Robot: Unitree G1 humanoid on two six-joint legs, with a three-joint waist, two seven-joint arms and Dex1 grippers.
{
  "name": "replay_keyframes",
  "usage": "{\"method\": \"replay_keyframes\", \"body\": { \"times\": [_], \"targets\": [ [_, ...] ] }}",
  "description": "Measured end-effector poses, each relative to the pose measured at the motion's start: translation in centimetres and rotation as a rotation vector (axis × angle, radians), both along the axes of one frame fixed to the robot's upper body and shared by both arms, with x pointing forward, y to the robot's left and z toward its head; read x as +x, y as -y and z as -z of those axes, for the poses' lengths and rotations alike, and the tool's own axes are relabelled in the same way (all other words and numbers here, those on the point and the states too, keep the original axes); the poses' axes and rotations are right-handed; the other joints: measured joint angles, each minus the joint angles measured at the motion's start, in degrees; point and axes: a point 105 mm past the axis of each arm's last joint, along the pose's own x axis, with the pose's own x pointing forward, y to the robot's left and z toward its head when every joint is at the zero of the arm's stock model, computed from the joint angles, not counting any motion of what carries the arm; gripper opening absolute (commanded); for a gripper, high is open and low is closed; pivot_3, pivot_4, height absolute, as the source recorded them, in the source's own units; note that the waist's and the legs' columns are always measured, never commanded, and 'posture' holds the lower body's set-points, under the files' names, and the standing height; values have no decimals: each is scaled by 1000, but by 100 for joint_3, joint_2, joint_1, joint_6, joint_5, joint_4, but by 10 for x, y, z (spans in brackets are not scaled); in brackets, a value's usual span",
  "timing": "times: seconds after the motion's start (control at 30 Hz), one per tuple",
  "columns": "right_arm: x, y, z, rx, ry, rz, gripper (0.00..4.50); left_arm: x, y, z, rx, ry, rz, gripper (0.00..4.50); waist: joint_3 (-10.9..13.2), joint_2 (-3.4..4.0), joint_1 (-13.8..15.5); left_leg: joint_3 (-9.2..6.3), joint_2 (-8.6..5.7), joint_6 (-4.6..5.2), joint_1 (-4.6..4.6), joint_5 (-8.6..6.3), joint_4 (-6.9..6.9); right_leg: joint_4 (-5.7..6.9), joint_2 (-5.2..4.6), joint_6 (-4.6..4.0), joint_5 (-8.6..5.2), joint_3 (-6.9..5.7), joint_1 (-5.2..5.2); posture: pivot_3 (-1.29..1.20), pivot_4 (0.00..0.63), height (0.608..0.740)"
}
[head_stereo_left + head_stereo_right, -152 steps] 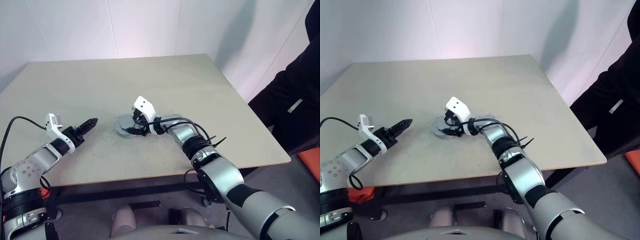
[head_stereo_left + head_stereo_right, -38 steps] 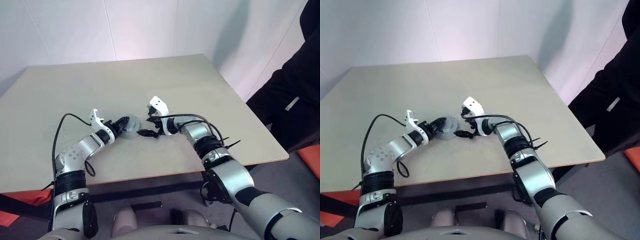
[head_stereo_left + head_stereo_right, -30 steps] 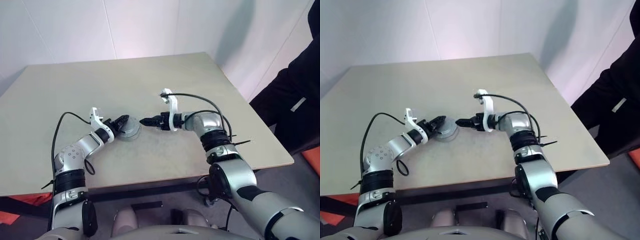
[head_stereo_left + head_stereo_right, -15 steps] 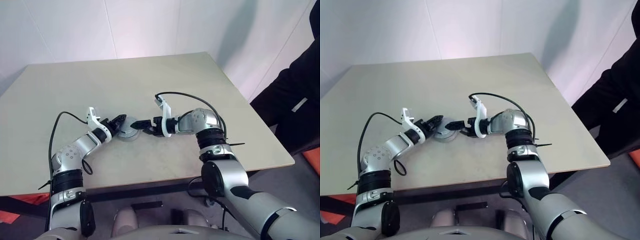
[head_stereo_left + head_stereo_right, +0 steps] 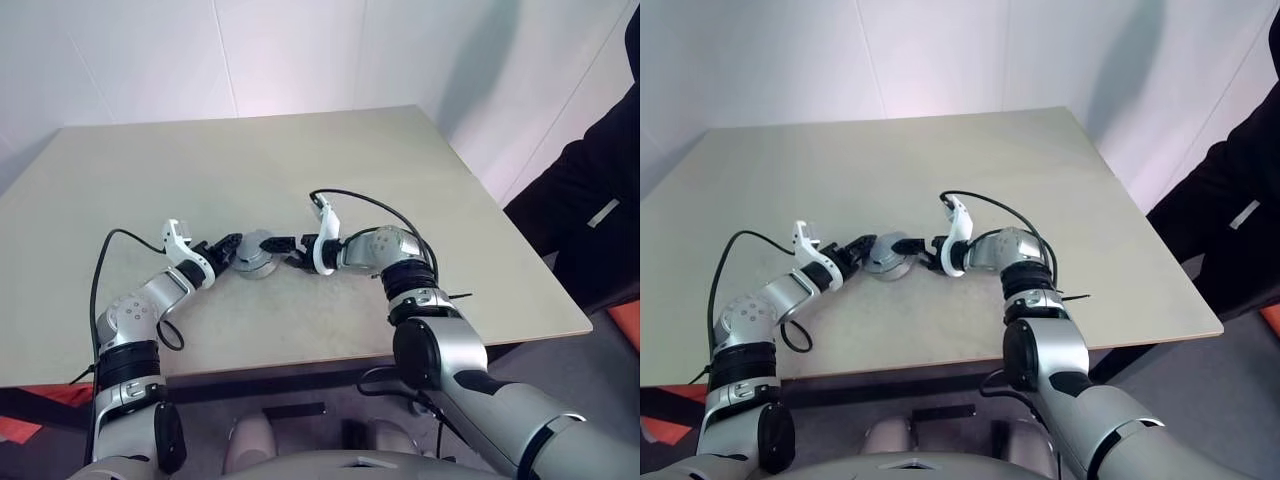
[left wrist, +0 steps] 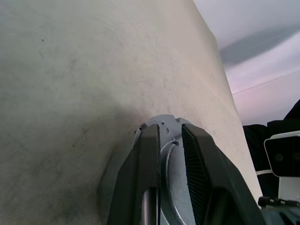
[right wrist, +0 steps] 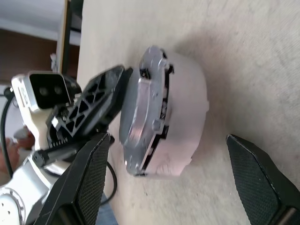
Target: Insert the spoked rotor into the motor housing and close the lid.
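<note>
While my left tool [image 6: 169, 133] sits narrow on the rim of the lid [image 7: 140, 103], pinching its edge as far as I can make out, the lid rests on top of the motor housing [image 7: 185, 108], which stands near the middle of the desk [image 5: 350, 160] between my two arms. My right tool [image 5: 283, 243] stands wide apart, one finger on either side of the housing and touching nothing. From the right wrist view the lid looks not fully seated: there is a dark gap under part of its notched rim, and it seems a little tilted against the housing's top. I cannot tell whether the spoked rotor is properly down inside, because the lid covers the opening. My main worry is that pressing or twisting with the lid cocked like this would jam it on one side instead of closing it. The housing is short, smooth and free on the desk, so any sideways push from the left tool could slide or tip it before the right tool has a hold. If the right tool closes off-centre, one finger would meet the round wall first and shove the housing away, dragging the lid out of line. The two tools are also very close together, so a careless closing move could knock the right fingers against the left ones. I judge that the housing needs to be steadied squarely before the lid is pushed home.
</note>
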Motion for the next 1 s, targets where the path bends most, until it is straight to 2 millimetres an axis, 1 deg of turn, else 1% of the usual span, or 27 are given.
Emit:
{"method": "replay_keyframes", "body": {
  "times": [0.17,0.2,0.27,0.3,0.43,0.47,0.6,0.7,0.73,0.77,0.83,1.0],
  "targets": [
    [3,-3,0,0,4,10,4469,1,-3,1,7,-2,-7,815,-1,-1,1,0,2,-3,0,3,5,0,0,0,0,0,3,0,0,740],
    [3,-3,0,1,5,10,4298,1,-4,1,8,-1,-7,815,-1,-1,1,0,2,-3,0,3,5,0,0,0,0,0,3,0,0,740],
    [3,-3,1,-6,8,14,3848,1,-4,1,9,1,-8,815,-1,-2,1,0,3,-4,0,3,6,4,0,0,0,0,3,0,0,740],
    [4,-3,2,-10,8,16,3553,2,-4,1,8,2,-7,815,-1,-2,1,0,3,-4,-1,3,6,5,0,0,0,0,2,0,0,740],
    [6,-3,2,-8,20,25,2193,4,-3,-2,7,15,-6,815,-1,-2,1,0,3,-5,-1,4,5,12,0,-2,1,0,0,0,0,740],
    [7,-5,-2,1,35,27,2193,4,-5,0,12,8,-12,815,-2,-1,-11,1,3,-5,-3,4,4,14,0,-2,1,1,-3,0,0,740],
    [10,-4,-2,-32,59,28,2193,4,-8,2,17,3,-21,815,-4,-4,-1,0,4,-5,-5,4,4,15,0,-8,4,-1,-4,0,0,740],
    [11,-4,-1,-32,58,32,1607,4,-8,2,16,5,-22,815,-4,-5,-1,0,5,-5,-5,4,4,15,0,-8,4,-1,-3,0,0,740],
    [11,-4,-3,-15,59,37,1321,5,-9,3,20,4,-27,815,-4,-4,-3,1,6,-5,-3,4,5,16,0,-4,1,-1,-3,0,0,740],
    [12,-5,-6,-4,61,38,1224,4,-11,5,28,-5,-34,815,-4,-4,-2,1,6,-6,-2,4,5,17,0,-3,1,-1,-2,0,0,740],
    [13,-4,-7,0,66,43,1218,3,-11,9,28,-17,-33,815,-5,-6,3,0,7,-6,-2,4,10,17,0,-2,1,-2,-3,0,0,740],
    [13,-3,-8,15,51,50,1218,3,-11,8,29,-12,-30,815,-6,-7,4,0,7,-6,-4,4,11,18,0,-12,7,-2,-6,0,0,740]
  ]
}}
